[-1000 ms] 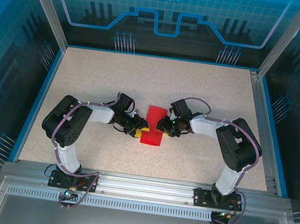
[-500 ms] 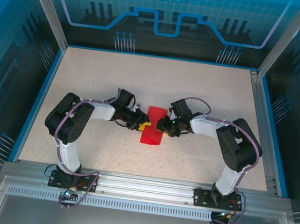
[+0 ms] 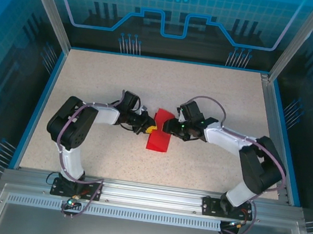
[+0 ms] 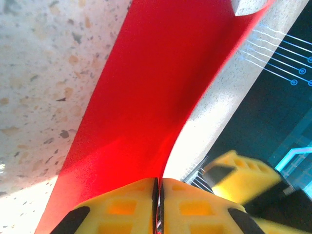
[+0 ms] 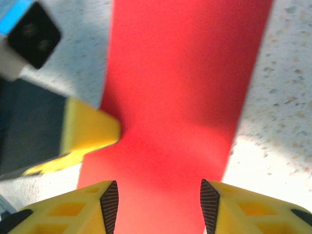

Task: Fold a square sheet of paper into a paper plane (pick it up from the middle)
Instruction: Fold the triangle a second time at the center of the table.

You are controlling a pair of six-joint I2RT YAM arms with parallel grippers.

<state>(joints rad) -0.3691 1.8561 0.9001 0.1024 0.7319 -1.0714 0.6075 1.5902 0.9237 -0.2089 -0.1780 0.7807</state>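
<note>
**Square sheet of paper [image 3: 158, 138] nipped at its edge as the left hand clamps down**

And there's the change! A second ago the left hand [image 4: 158, 187] had its fingers apart at the red paper's left side; now they've come together, and the wrist view shows the two yellow fingers [image 4: 122, 209] pressed tight with the paper's edge sandwiched in the seam. The sheet curves up off the speckled desk [image 3: 149, 87] towards that pinch, so one side is lifting while the rest lies flat.

Over on the other side, the right arm has lifted a little higher over the desk, and the right hand [image 5: 158, 192] has been widening. Its fingers now stand well spread, one to either side of the red strip below, with no sign that they grip anything. The left hand's yellow fingertip pokes into that same view, touching the paper's left margin.

What does it mean? My read: the left side now has control of an edge, so a fold can be carried over, with the right hand poised to press or steady the paper. From above, the sheet sits mid-desk between both hands, looking narrower than it is long. No dart shape yet, so plenty of folding is left.
</note>
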